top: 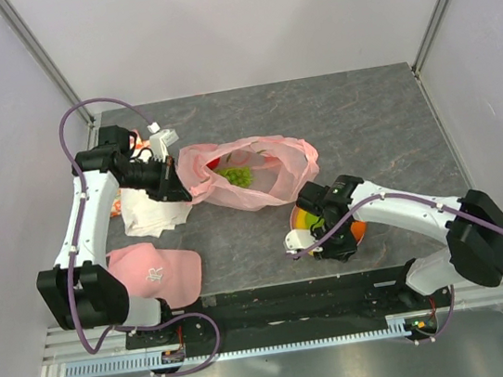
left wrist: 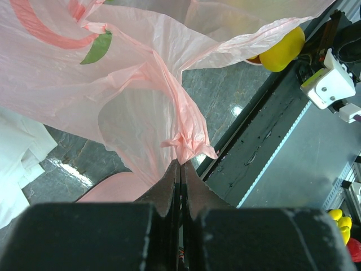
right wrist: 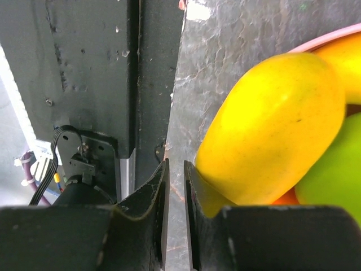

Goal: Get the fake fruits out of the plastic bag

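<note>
The translucent pale-pink plastic bag [top: 254,171] lies at mid-table with a green fruit [top: 236,177] and something red [top: 213,164] showing through it. My left gripper [top: 175,177] is shut on a bunched edge of the bag [left wrist: 135,84], and the film gathers right at my left gripper's [left wrist: 180,162] tips. On the pink plate [top: 295,216] rest a yellow mango [right wrist: 271,124], a green apple [right wrist: 333,175] and an orange fruit [top: 358,228]. My right gripper [right wrist: 176,166] sits low at the plate's near side. Its jaws are slightly apart with only table between them, and the mango is against the outside of one finger.
A white cloth [top: 152,214] and a pink cloth with a logo [top: 156,272] lie at the left, under and beside the left arm. The table's front edge and the black rail [right wrist: 90,84] are close to my right gripper [top: 301,240]. Walls enclose the table.
</note>
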Controlling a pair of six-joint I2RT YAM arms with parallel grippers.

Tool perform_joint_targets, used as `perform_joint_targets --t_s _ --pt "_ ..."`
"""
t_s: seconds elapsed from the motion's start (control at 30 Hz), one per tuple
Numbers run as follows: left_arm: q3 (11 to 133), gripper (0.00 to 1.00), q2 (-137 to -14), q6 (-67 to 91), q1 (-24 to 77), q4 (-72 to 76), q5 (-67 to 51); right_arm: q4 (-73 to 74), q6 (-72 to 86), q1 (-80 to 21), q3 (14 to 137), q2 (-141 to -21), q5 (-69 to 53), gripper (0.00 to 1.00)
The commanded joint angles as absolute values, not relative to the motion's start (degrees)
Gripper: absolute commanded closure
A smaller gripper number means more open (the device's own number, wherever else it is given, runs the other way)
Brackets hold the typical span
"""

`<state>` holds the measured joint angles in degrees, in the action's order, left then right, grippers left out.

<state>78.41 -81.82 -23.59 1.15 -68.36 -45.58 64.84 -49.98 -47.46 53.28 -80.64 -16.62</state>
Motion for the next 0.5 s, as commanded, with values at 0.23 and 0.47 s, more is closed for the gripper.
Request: perform_joint_targets --t_s 0.23,0.47 --pt "81.12 0.98 -78.4 -23.38 1.41 -70.4 -43.77 83.24 -62.46 -39.47 86.9 -74.53 -9.05 0.76" --pt "79.89 0.99 -74.01 -28.99 1.41 -74.79 -40.96 60.51 -43.45 -38.67 92.56 -86.47 -12.13 0.79"
